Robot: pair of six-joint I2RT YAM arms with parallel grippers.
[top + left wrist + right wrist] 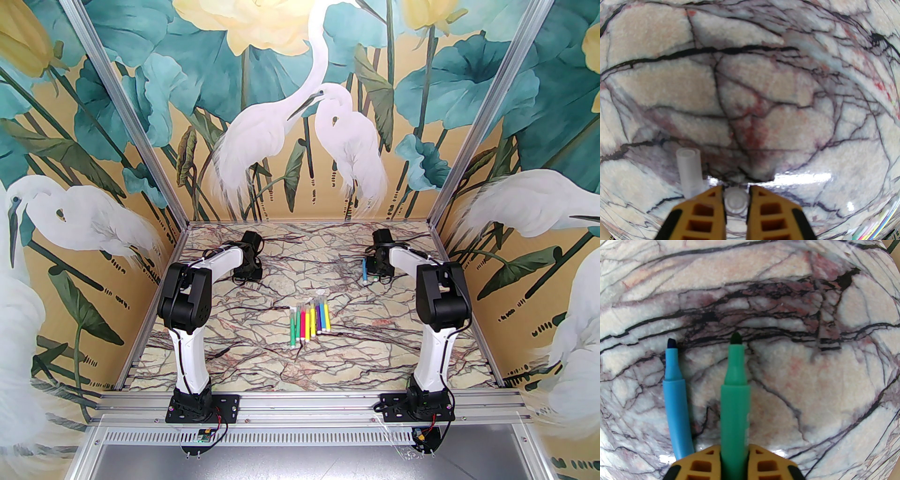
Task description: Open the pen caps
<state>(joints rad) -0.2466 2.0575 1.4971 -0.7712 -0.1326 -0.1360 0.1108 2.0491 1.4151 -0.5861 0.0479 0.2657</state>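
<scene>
While left jaws pinch a cap (pixel 736 202) end-on, right jaws grip green pen (pixel 734 404), tip forward.

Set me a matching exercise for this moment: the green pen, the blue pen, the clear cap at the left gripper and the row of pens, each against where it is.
Things:
1. green pen
2. blue pen
3. clear pen cap
4. row of pens

Places:
A. side by side on the table, midway between the arms
B. clamped in the left gripper
C. clamped in the right gripper, tip bare
D. lying ungripped beside the right gripper

Pairs: 1-C, 2-D, 3-B, 4-A
</scene>
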